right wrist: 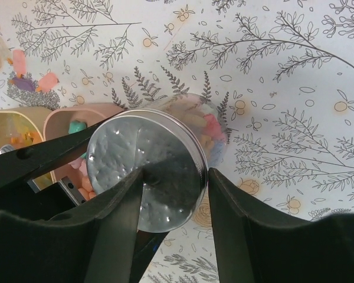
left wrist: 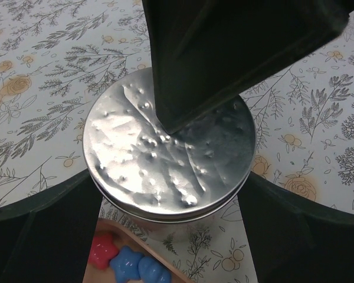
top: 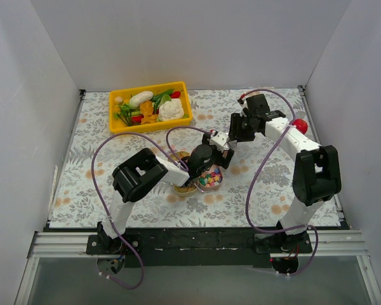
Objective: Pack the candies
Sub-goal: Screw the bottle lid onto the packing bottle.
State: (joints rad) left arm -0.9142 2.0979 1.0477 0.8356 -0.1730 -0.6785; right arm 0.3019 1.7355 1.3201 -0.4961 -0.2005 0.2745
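From above and behind the arm bases [top: 111, 240] we look steeply down on the whole flowered desk [top: 73, 178], bases at 6 o'clock, yellow tray [top: 150, 107] toward 11. Our left wrist camera sits very close over the dented metal lid [left wrist: 165, 159] of a jar [left wrist: 177, 229], facing down. Our right wrist camera, nearly as close, peers between its own fingers [right wrist: 112, 233] at that lid, candy bowls [right wrist: 71, 111] at 9 o'clock. All three share the desk's middle.
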